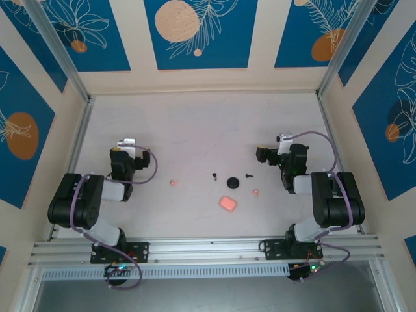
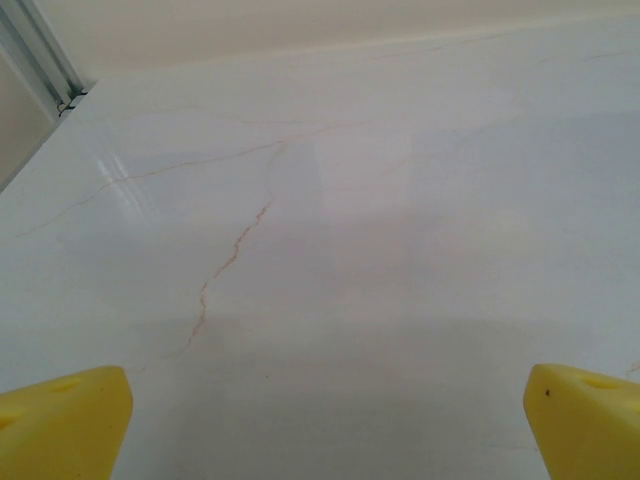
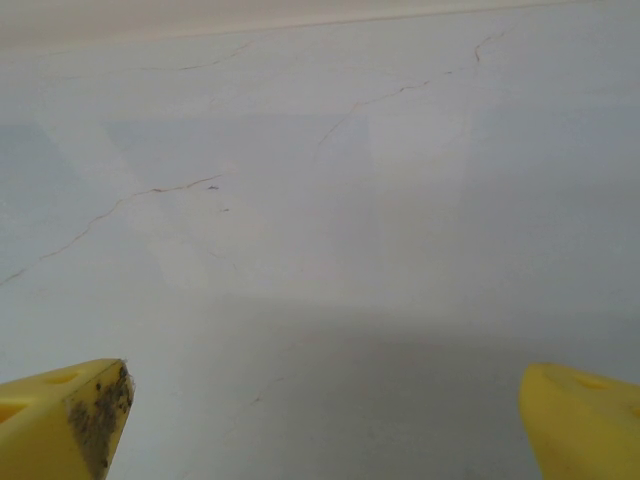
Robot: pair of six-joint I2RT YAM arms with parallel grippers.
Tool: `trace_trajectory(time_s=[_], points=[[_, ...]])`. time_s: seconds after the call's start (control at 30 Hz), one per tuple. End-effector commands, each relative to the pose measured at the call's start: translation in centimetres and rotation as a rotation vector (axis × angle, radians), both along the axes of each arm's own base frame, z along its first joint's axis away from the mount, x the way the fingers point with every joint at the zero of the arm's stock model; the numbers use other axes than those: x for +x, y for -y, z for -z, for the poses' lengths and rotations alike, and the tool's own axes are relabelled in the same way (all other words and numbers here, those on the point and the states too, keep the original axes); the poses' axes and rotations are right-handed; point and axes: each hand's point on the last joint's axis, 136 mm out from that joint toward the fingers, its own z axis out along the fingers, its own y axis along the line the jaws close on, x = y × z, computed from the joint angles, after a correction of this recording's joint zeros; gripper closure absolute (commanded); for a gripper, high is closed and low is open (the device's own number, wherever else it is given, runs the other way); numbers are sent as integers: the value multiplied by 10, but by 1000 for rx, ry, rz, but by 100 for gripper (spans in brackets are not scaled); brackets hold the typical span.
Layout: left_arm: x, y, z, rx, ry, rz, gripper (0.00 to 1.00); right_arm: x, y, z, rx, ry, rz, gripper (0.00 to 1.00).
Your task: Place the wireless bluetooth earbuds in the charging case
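Charging case (image 1: 227, 203): salmon-pink pebble on the table (image 1: 195, 123), front centre, long axis roughly left-right, apparently shut (contents unseen). It lies between the arms, nearer the right gripper (image 3: 325, 425) than the left gripper (image 2: 325, 430). Both grippers are spread wide and empty. The left pink piece (image 1: 173, 183) and right pink piece (image 1: 255, 192) flank it (probably the earbuds).

Pale marbled tabletop (image 1: 195, 123) with faint brownish veins, mid-frame. Enclosed by cream walls (image 1: 260, 39) carrying blue panels (image 1: 195, 32) of white leaf outlines and orange circles. Aluminium posts (image 1: 57, 49) in upper corners; ribbed aluminium rail (image 1: 208, 247) along the bottom. Soft, even light.
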Motion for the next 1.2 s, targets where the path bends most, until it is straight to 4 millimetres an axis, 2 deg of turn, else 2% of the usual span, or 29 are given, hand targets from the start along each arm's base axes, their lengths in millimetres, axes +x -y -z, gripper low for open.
trace_trajectory(time_s=[0.0,0.97,1.1,1.17], points=[[5,2,-7,-4,17,16,0,7,1,-10,0,28,11,1],[5,2,-7,-4,16,18,0,7,3,-11,9,31,15,1],[5,5,-6,-9,9,37,0,12,12,-24,14,-6,71,1],[5,7,-6,-6,8,52,0,10,12,-31,37,-90,86,1]])
